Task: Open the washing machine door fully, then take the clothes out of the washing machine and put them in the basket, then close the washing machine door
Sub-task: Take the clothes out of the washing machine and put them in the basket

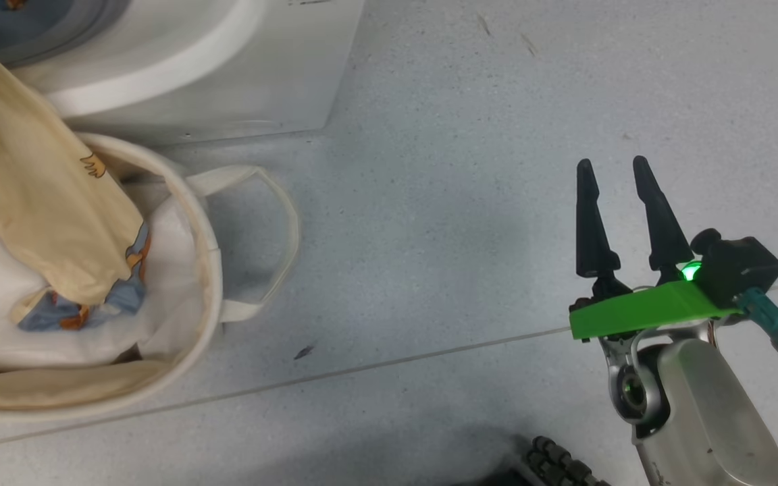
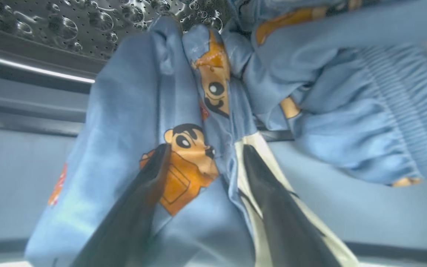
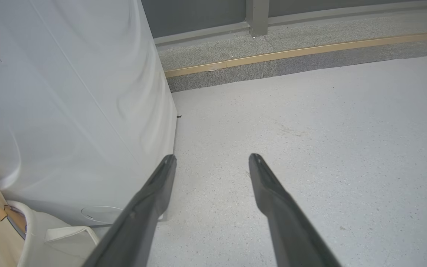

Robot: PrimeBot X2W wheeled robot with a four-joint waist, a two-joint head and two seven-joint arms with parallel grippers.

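Left gripper [image 2: 207, 147] wide open, light blue cartoon-print garment [image 2: 124, 111] (spilling from the steel drum [image 2: 69, 26]) between its fingers, unclamped; right gripper [image 1: 612, 163] open, empty, over floor [image 1: 429, 202].

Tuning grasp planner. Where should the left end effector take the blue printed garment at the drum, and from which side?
Probably the raised fold of the light blue garment beside the cartoon print, approached straight ahead along the left end effector's present line. That ridge runs lengthwise between the open fingers, so closing should pinch bunched cloth, not a flat panel.
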